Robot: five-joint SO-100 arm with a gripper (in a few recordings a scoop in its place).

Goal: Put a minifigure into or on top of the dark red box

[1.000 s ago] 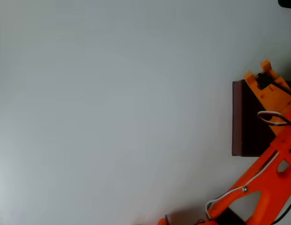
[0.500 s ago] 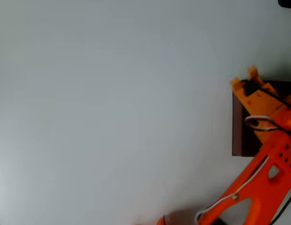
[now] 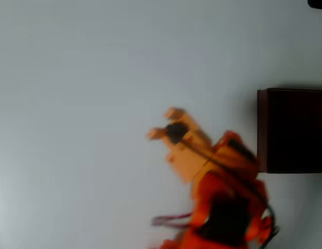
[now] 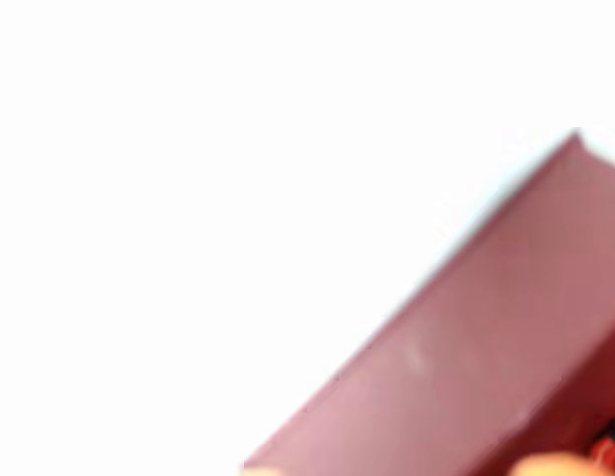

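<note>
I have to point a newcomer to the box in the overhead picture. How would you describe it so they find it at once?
Start from the pale table and look to the right edge of the overhead view. The dark red box lies there, a rectangle with thin red-brown walls and a near-black inside. It is the only dark thing, right of the blurred orange gripper.

A blurred orange gripper (image 3: pixel 162 123) over a pale grey-white table (image 3: pixel 88 104), beside a dark red box (image 3: pixel 262 129) with near-black interior.
</note>
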